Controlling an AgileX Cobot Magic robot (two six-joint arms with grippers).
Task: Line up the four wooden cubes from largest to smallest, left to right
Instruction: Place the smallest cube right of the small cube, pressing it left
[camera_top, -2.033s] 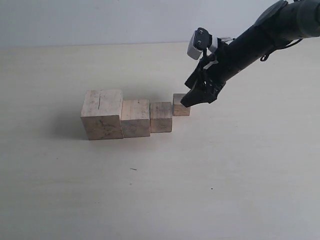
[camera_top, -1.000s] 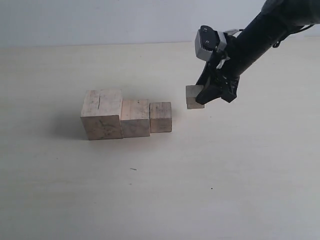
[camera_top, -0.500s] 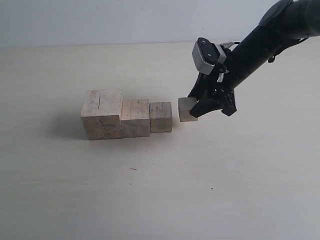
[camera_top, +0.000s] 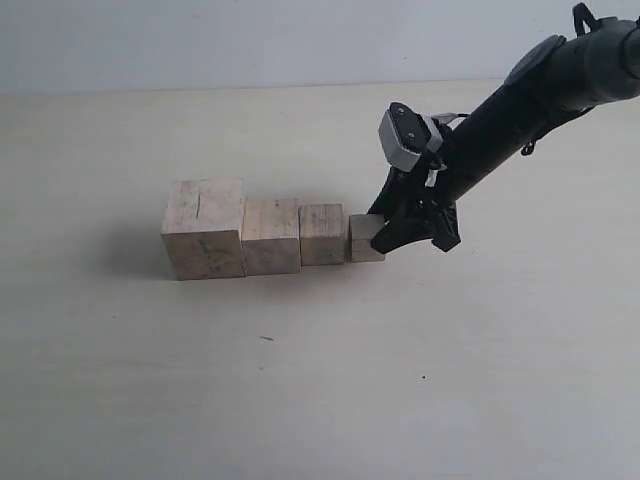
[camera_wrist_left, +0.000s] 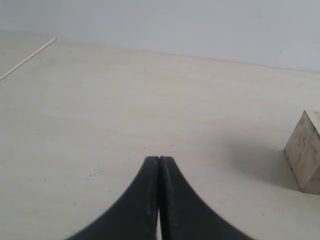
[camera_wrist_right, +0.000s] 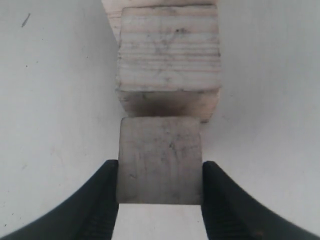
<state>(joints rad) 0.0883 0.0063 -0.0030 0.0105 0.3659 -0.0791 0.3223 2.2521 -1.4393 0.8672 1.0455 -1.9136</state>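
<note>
table (camera_top: 300, 390) | pale, matte | 4 wooden cubes (camera_top: 271, 236) in 1 row

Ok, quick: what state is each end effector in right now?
The left end effector is closed, holding nothing.
The right end effector is closed on the smallest cube.

Wooden cubes step down rightward on the desk (camera_top: 300, 380): largest cube (camera_top: 204, 228), second cube (camera_top: 271, 236), third cube (camera_top: 322, 235). The right gripper (camera_top: 381, 232) clasps the smallest cube (camera_top: 363, 239) just beside the third.

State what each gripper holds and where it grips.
The right gripper clamps the smallest cube by two opposite side faces. The left gripper is shut on nothing.
</note>
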